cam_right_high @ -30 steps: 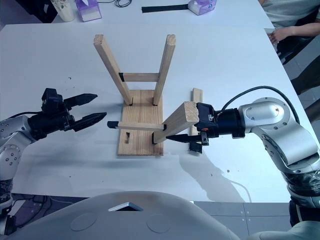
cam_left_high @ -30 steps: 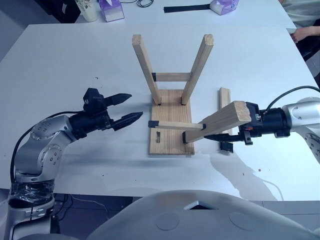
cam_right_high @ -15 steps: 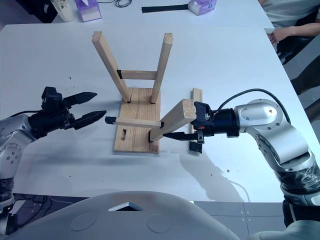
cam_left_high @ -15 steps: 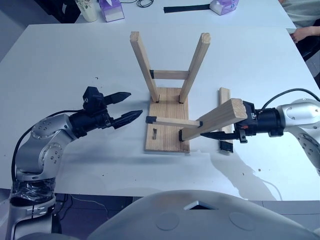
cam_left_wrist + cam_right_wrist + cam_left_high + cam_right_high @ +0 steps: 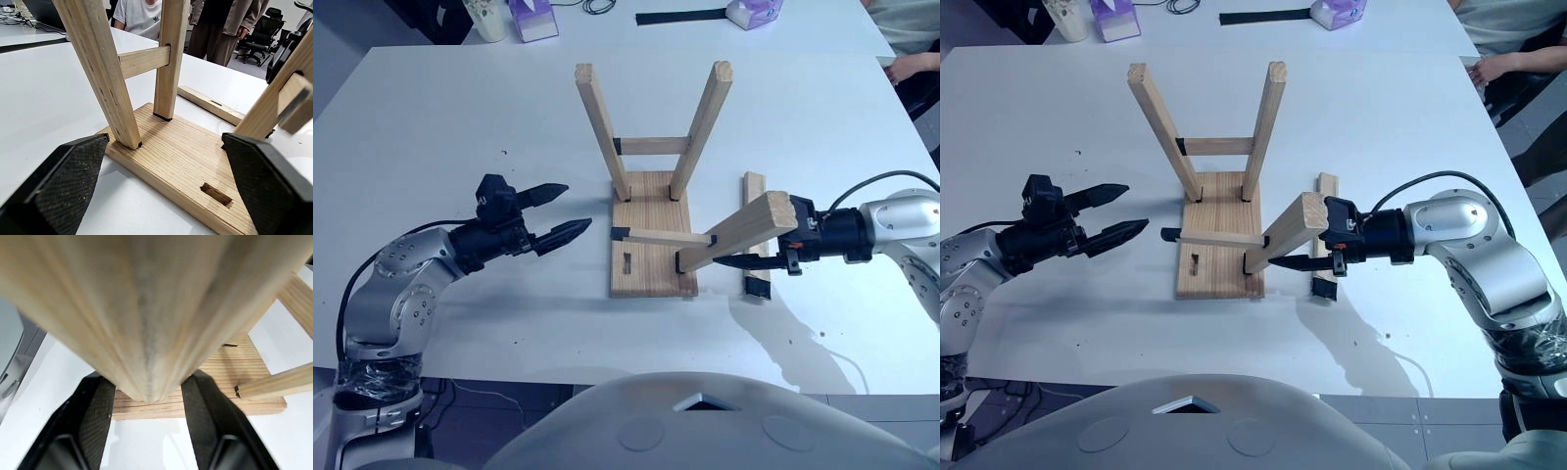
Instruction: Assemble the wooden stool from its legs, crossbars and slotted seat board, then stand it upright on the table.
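Note:
The slotted seat board (image 5: pixel 651 279) lies flat mid-table. Two legs (image 5: pixel 597 127) (image 5: pixel 703 127) stand in its far slots, joined by a crossbar (image 5: pixel 652 146). My right gripper (image 5: pixel 1317 253) is shut on a third leg (image 5: pixel 736 233), held tilted with its lower end at the board's near right corner. A crossbar (image 5: pixel 658 236) sticks out of that leg leftward, over the board's bare near-left slot (image 5: pixel 626 261). In the right wrist view the fingers (image 5: pixel 95 413) flank the leg (image 5: pixel 146 333). My left gripper (image 5: pixel 560 211) is open, left of the board, holding nothing.
A loose leg (image 5: pixel 754 194) lies on the table right of the board, under my right gripper. Tissue boxes (image 5: pixel 530 18), a cup (image 5: pixel 486 20) and a black strap (image 5: pixel 677 17) sit along the far edge. A person's hand (image 5: pixel 901 65) rests far right.
The seat board with its upright legs slid left, then back right, together with the leg in my right gripper. The left arm has stayed still.

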`<state>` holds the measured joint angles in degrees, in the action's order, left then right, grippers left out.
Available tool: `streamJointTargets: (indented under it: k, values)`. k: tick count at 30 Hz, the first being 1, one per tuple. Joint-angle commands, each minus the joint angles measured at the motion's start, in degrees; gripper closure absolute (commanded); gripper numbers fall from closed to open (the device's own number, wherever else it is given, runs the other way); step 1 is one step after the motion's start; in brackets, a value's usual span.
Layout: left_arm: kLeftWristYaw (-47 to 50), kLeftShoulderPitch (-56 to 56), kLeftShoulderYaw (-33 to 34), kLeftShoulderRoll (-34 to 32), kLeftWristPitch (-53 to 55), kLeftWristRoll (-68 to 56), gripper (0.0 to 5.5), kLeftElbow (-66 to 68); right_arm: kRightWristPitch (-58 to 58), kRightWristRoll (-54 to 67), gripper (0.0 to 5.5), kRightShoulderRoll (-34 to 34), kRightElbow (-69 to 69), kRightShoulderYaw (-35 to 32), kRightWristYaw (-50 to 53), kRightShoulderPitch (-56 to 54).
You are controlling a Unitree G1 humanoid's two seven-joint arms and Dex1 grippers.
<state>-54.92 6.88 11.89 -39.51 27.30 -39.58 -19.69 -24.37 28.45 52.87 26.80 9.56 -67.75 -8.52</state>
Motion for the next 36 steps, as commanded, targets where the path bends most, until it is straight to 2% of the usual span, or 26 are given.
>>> streamJointTargets:
  k: [1,5,9,13,14,18,22,24,27,30,33,36]
  values:
    - [0.12,-0.45,-0.2,-0.21,-0.02,0.52,1.22,-0.19,0.28,-7.1,3.46,-2.18,-5.63,7.87,-0.91,-2.75]
    - [0.08,-0.91,-0.49,-0.4,0.46,0.21,1.22,-0.35,0.83,-10.81,3.46,-4.46,-11.2,13.8,-1.62,-4.16]
    - [0.05,-1.28,-0.44,-0.47,0.86,-0.06,1.22,-0.25,0.87,-11.29,3.46,-3.92,-11.39,15.74,-1.76,-1.56]
    - [0.23,-0.74,0.12,-0.43,0.89,0.03,1.22,-0.27,-0.75,-9.05,3.46,-2.97,-8.2,14.42,-1.11,0.12]
    - [0.31,-0.61,0.15,-0.34,0.84,0.07,1.22,-0.32,-0.83,-9.22,3.1,-3.48,-7.92,13.63,0.45,0.0]
    - [1.0,0.28,0.55,0.18,0.43,0.29,1.22,-0.53,-4.11,-9.45,2.57,-3.88,-7.26,11.18,2.93,-1.37]
    - [1.69,1.02,0.85,0.57,0.0,0.32,1.22,-0.74,-3.96,-10.77,2.57,-3.68,-6.8,9.63,3.94,-1.69]
    - [1.99,1.3,0.94,0.72,-0.15,0.31,1.22,-0.93,-3.92,-12.43,2.57,-3.79,-6.72,7.18,7.39,-1.22]
    - [2.32,2.25,1.65,0.86,-0.31,0.24,1.22,-1.59,-4.93,-14.75,2.16,0.1,-4.14,0.75,11.95,4.6]
    - [3.02,5.67,4.76,0.93,-0.65,-0.43,1.22,-3.19,-13.29,-15.52,1.71,-0.01,3.15,-10.0,19.81,14.57]
    - [4.24,10.64,8.47,2.0,-1.32,-0.89,1.22,-5.58,-28.53,-13.58,1.41,-9.17,16.18,-18.58,31.0,21.88]
    - [5.34,13.21,9.91,3.09,-1.62,-1.02,1.22,-7.1,-41.43,-11.2,1.41,-20.57,25.83,-19.69,39.39,24.31]
